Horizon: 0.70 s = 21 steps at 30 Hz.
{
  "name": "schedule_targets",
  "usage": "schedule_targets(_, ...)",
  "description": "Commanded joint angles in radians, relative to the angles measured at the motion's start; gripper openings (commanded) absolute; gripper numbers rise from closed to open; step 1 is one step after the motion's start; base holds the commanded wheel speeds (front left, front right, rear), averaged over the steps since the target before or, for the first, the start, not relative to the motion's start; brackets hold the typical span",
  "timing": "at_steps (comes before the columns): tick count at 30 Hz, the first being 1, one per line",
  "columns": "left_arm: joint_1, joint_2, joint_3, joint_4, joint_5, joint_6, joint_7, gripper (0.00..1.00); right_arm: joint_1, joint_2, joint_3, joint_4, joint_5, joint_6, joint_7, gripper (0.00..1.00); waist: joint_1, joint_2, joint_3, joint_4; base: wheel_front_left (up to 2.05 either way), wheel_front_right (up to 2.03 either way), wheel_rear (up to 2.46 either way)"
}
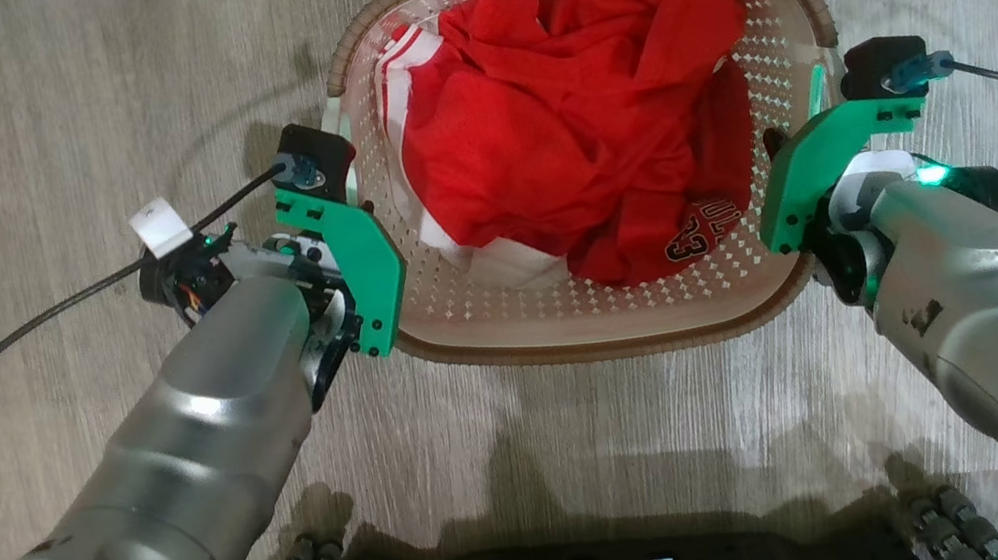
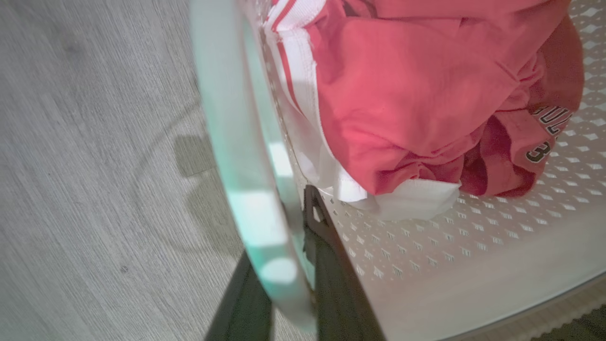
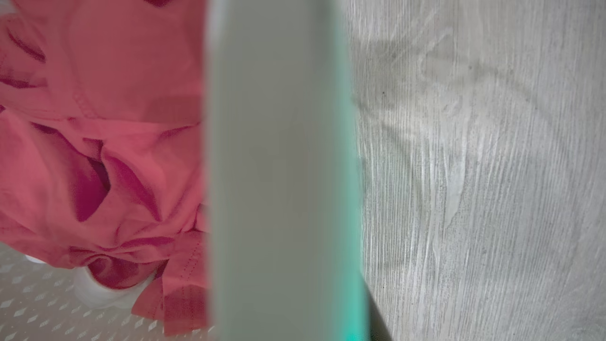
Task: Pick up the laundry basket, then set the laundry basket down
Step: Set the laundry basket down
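The laundry basket [image 1: 592, 349] is found low over the wood floor [image 1: 25, 116], square in front of the robot, with its long axis laid left to right and a red jersey [image 1: 575, 125] heaped inside. It's bracketed at both short ends, with the left tool [image 2: 289, 246] at the left handle [image 2: 246, 189] and the right tool [image 1: 820, 105] at the right handle [image 3: 279, 166], so neither arm can be called nearer.

In the left wrist view that handle is sandwiched between the two dark fingers [image 2: 331, 284], and it looks clamped. For the right tool only a sliver of one finger can be made out, so its grip can't be told. Whether the base is touching the floor can't be settled either.

Both ends will probably need to be moved together and kept level — otherwise a tipped basket could be expected.
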State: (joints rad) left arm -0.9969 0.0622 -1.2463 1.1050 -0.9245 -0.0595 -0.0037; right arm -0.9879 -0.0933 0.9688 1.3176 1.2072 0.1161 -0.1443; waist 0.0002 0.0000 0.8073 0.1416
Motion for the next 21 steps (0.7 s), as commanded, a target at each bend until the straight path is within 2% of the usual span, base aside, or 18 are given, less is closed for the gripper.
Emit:
schedule_targets(1,-0.003,-0.012,-0.008,-0.024,0.006,-0.012,-0.002,0.0,0.01,0.039,-0.011,-0.027,-0.023,0.015,-0.012,0.0,-0.0002,0.0,0.011,-0.002,0.0,0.0,0.0)
schedule_targets(19,-0.014,-0.012,-0.022,-0.06,-0.033,0.005,-0.03,0.0,0.008,0.036,-0.216,-0.027,-0.223,0.015,-0.001,0.0,-0.0002,0.0,0.06,0.014,0.0,0.0,0.0)
schedule_targets(20,-0.016,-0.012,-0.023,-0.061,-0.033,0.011,-0.037,0.05,0.01,0.036,-0.232,-0.027,-0.238,0.015,0.003,0.0,-0.0002,0.0,0.061,0.015,0.0,0.0,0.0)
schedule_targets(21,-0.017,-0.012,-0.024,-0.061,-0.033,0.02,-0.045,0.42,0.01,0.036,-0.245,-0.027,-0.256,0.015,0.006,0.22,-0.0002,0.0,0.062,0.015,0.0,0.0,0.0)
